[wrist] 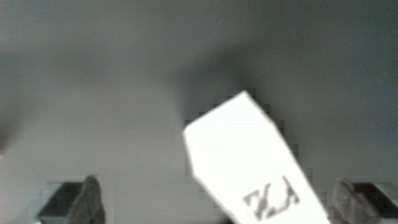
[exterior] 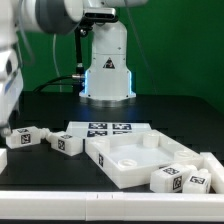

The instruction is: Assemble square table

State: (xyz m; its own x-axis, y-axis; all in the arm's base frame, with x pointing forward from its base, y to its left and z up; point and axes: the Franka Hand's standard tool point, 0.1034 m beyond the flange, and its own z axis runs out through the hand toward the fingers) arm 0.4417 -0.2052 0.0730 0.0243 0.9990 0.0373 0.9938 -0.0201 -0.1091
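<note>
No leg is fixed yet: the top (exterior: 118, 170) lies bare, the legs (exterior: 68, 143) lie loose beside it, and the gripper (wrist: 222, 190) is released, its fingers wide around one leg (wrist: 240, 160).

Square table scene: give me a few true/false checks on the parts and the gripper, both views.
1. The gripper is open, with a gap on each side of the tagged leg between its fingers. True.
2. A leg stands screwed into the table top. False: no leg is in the top, and its visible corner holes are empty.
3. The marker board lies between the table top and the robot base. True.
4. All legs lie at the exterior view's left. False: two legs lie at the left, and two more at the right, in front of the top.
</note>
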